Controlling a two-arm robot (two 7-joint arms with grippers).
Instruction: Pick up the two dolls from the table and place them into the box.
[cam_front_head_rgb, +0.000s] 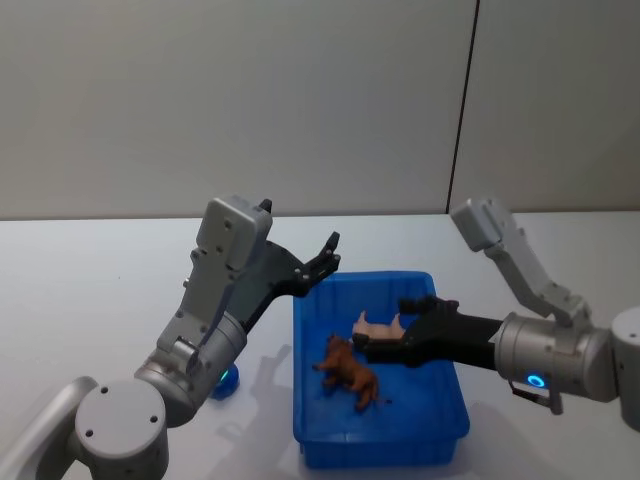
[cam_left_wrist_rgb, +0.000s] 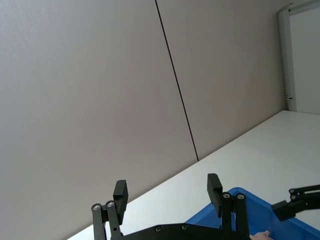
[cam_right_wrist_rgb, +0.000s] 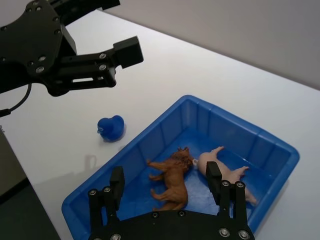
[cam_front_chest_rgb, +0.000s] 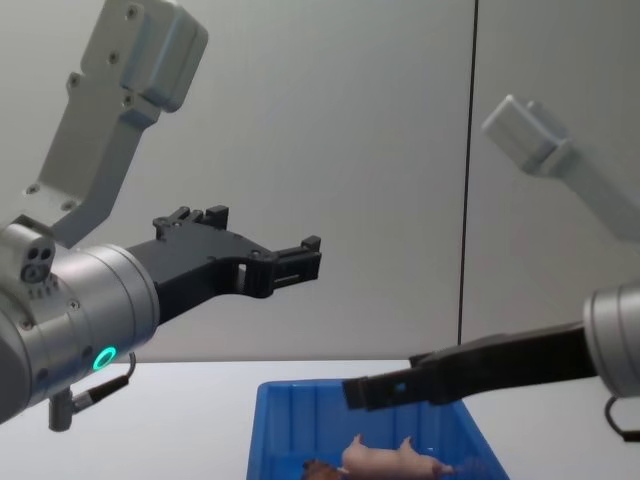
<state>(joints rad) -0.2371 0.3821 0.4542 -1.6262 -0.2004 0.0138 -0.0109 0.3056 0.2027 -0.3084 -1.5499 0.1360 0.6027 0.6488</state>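
1. The left gripper (cam_front_head_rgb: 325, 257) hangs above the tabletop (cam_front_head_rgb: 100, 290), at about 11 o'clock from the box (cam_front_head_rgb: 298, 380). Its jaws are spread and hold nothing. It looks to have no work left, so it is best kept high, well away from the rim and from the small blue toy (cam_right_wrist_rgb: 111, 128) at the box's 9 o'clock.
2. The right gripper (cam_front_head_rgb: 392, 325) reaches in from 3 o'clock and hovers over the box interior, its jaws open and empty. Both dolls lie on the box floor, so the step in hand looks like the withdrawal. It should rise straight up with the jaws apart, clear the wall, and only then swing away, so that no fingertip drags a doll out.
3. The brown doll (cam_front_head_rgb: 350, 372) lies on its side left of centre. Its long axis runs from 10 to 4 o'clock, with the maned head toward 10.
4. The pink doll (cam_front_head_rgb: 375, 326) lies just beyond it, at about 1 o'clock from it. Its long axis runs roughly from 9 to 3 o'clock, and its tail end seems nearest the brown doll's head.
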